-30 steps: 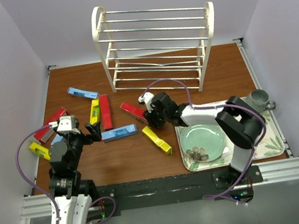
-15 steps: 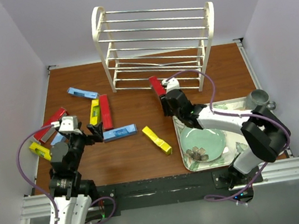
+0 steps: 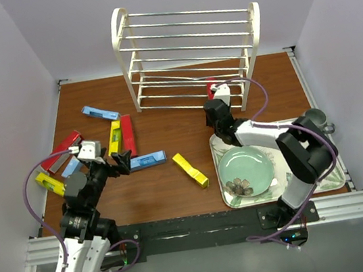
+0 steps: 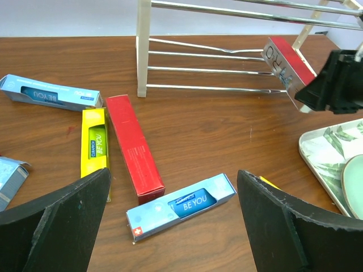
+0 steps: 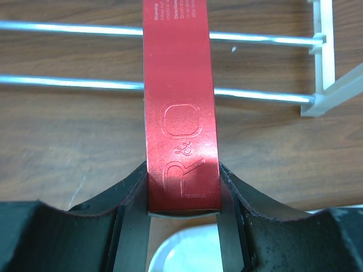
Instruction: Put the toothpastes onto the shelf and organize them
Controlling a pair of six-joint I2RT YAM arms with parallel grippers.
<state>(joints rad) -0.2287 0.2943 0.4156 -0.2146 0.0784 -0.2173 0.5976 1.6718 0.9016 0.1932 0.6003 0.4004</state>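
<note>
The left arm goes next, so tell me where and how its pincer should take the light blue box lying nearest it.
Grip the light blue box across its narrow width at mid-length, coming straight down. It lies flat on the table, long sides free there; the red box's end crowds its left end. The open left pincer probably needs turning to straddle that width.

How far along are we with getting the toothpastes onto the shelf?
Done: nothing yet; no box shows on the shelf. In hand: the right gripper is shut on a red toothpaste, held at the lower rungs. Left: the other eight lie loose on the table, including the blue toothpaste by the open left gripper.
</note>
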